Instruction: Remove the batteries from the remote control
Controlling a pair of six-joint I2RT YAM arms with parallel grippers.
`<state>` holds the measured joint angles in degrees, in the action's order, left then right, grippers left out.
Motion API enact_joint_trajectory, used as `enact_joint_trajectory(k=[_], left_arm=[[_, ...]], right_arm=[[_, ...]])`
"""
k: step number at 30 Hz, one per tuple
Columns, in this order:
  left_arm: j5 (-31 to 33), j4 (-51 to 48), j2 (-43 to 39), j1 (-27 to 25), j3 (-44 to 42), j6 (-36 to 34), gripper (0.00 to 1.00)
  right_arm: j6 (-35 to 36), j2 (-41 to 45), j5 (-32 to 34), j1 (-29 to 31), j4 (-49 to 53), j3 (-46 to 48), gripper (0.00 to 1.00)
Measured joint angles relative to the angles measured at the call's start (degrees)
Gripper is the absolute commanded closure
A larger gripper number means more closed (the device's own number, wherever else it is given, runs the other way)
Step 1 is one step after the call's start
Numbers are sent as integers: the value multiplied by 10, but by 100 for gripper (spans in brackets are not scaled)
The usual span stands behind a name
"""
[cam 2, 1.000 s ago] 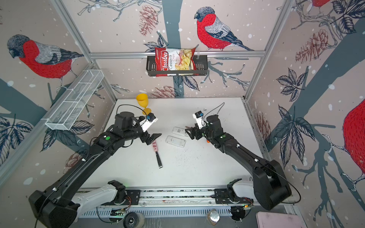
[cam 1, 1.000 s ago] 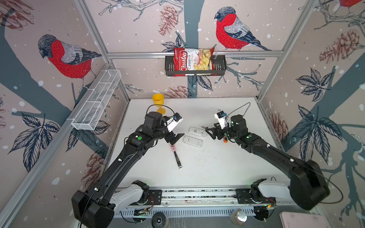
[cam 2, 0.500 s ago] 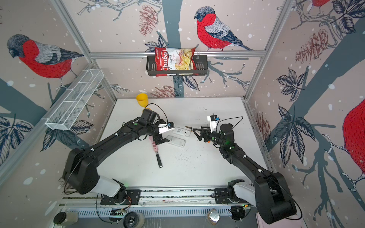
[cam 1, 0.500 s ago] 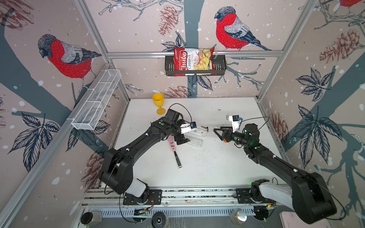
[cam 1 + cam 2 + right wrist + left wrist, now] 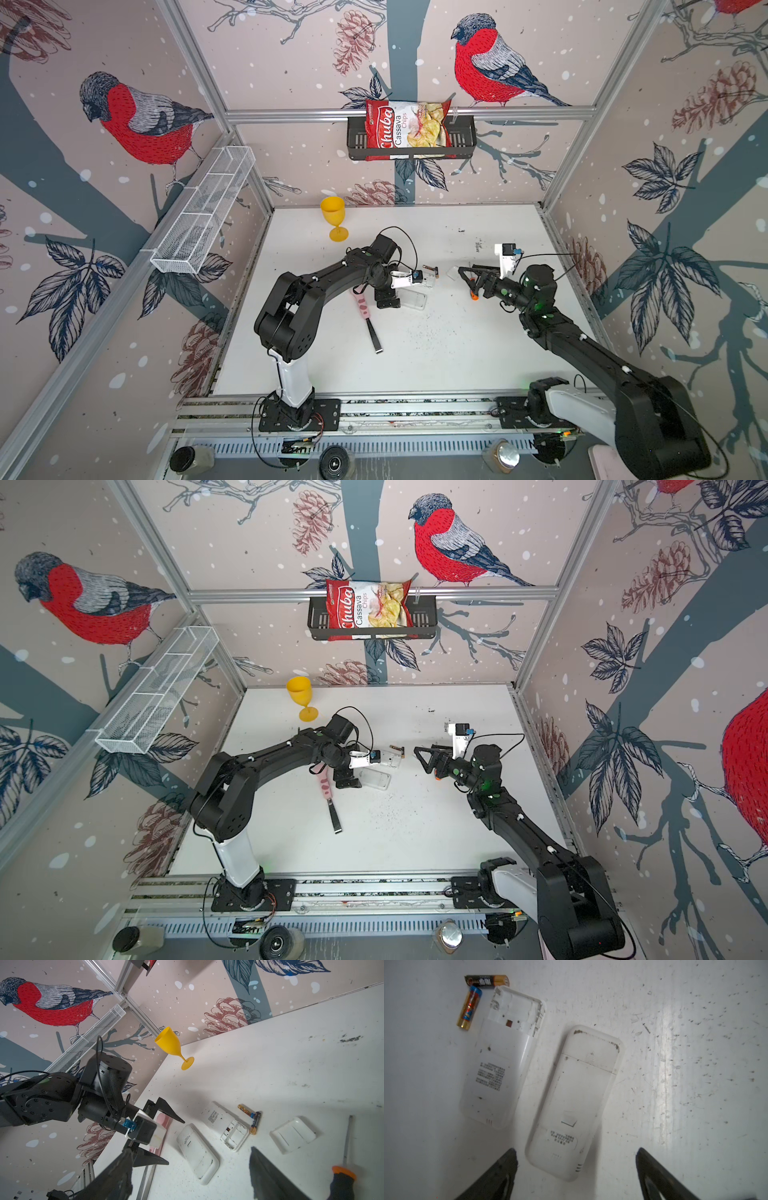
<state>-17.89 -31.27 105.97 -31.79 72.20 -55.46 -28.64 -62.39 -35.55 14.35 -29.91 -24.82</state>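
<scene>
Two batteries lie flat and loose on the white table (image 5: 436,353), their ends meeting in an L. The black battery (image 5: 486,980) has a coppery end; the gold battery (image 5: 469,1008) has blue and red bands. Both lie just beside the open, empty compartment of a white remote (image 5: 500,1064), face down near the table's middle. A second remote (image 5: 575,1105) lies alongside, its cover shut.

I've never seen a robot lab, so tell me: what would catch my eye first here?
Likely the big red birds painted on every wall, then the yellow goblet standing at the back left of the table and the chips bag in a basket on the back wall. Mid-table, the black left arm and right arm face each other by two white remotes, with two batteries lying loose beside the opened one.
</scene>
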Motion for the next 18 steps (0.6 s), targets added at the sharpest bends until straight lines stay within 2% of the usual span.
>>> enact_joint_trajectory(k=[13, 18], left_arm=[[23, 23, 49, -2, -1, -4, 12], [9, 24, 60, -2, 5, -3, 14]], right_arm=[[-2, 1, -5, -1, 0, 3, 13], [-2, -3, -5, -1, 0, 3, 13]])
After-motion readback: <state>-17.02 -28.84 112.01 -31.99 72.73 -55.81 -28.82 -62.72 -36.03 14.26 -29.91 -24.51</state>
